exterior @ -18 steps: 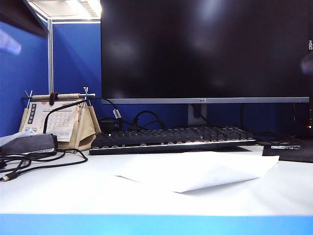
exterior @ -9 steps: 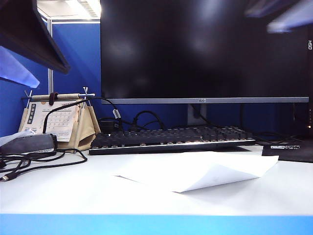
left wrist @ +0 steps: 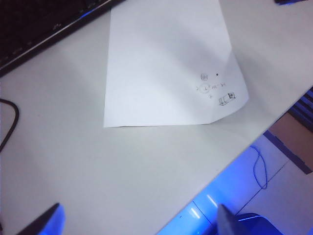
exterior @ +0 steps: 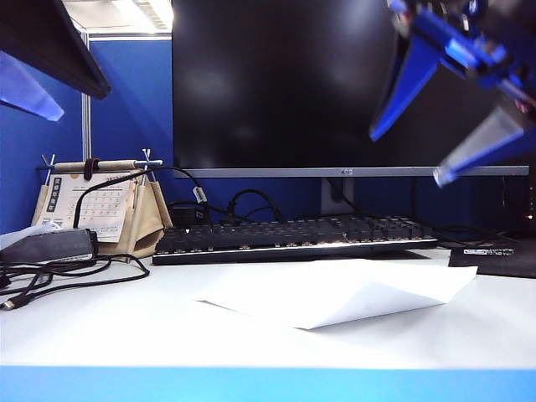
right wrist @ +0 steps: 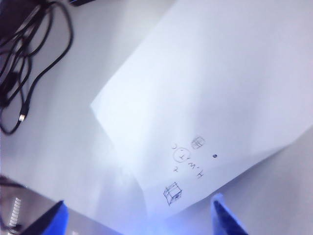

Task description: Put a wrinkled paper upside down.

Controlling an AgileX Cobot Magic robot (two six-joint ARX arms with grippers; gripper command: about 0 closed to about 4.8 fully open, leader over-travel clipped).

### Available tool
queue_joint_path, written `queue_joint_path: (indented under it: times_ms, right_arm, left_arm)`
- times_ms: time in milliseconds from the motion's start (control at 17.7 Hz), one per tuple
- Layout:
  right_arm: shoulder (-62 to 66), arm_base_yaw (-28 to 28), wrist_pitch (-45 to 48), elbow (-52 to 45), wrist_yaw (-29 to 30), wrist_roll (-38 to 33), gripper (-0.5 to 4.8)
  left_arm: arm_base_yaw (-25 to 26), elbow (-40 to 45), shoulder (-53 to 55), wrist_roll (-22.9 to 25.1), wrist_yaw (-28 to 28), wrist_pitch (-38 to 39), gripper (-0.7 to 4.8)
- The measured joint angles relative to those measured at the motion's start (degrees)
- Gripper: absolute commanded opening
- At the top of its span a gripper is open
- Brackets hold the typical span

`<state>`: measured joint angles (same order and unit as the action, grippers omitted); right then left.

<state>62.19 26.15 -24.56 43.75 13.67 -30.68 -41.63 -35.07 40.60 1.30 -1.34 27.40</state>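
One sheet, the paper [exterior: 335, 293], lies flat on the white bench [exterior: 109, 327] just in front of the keyboard [exterior: 293, 234], a little right of centre in the exterior view. Its near corner lifts slightly off the surface, and the wrist views show small pen sketches near one corner, so the marked face is up and the flip is not yet done.

The right gripper [exterior: 444, 109] hangs high at about 1 o'clock from the paper in the exterior view, well clear of it, its blue fingers [exterior: 402, 84] spread wide and grasping nothing. Its wrist view looks down on the paper [right wrist: 220, 93] with the sketched corner between the finger tips [right wrist: 222, 215], which suggests it is lining up on that raised edge, the easiest place to get a finger under a thin sheet.

The left gripper [left wrist: 137, 223] sits at about 10 o'clock from the paper, at the upper left edge of the exterior view, also high and apart. Its fingers [left wrist: 46, 223] are released and empty, aimed at the bench near the paper's [left wrist: 161, 63] near edge.

Beyond the paper, the monitor [exterior: 352, 84] stands behind the keyboard. At 9 o'clock a calendar [exterior: 96, 201] stands on a tan holder with cables [exterior: 75, 272] lying loose in front of it, all well apart from the paper.
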Motion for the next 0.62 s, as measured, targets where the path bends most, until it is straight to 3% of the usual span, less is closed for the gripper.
queue_joint_path:
  times_ms: [226, 621]
  right_arm:
    - [2.5, -1.9, 4.4, -2.6, 8.5, -15.1, 3.78]
    - [2.3, -1.8, -2.2, -6.8, 10.4, -20.5, 3.63]
  left_arm:
    - [0.0, 0.0, 0.2, 0.5, 0.0, 0.1, 4.08]
    - [0.0, 0.0, 0.3, 1.5, -0.2, 0.3, 4.08]
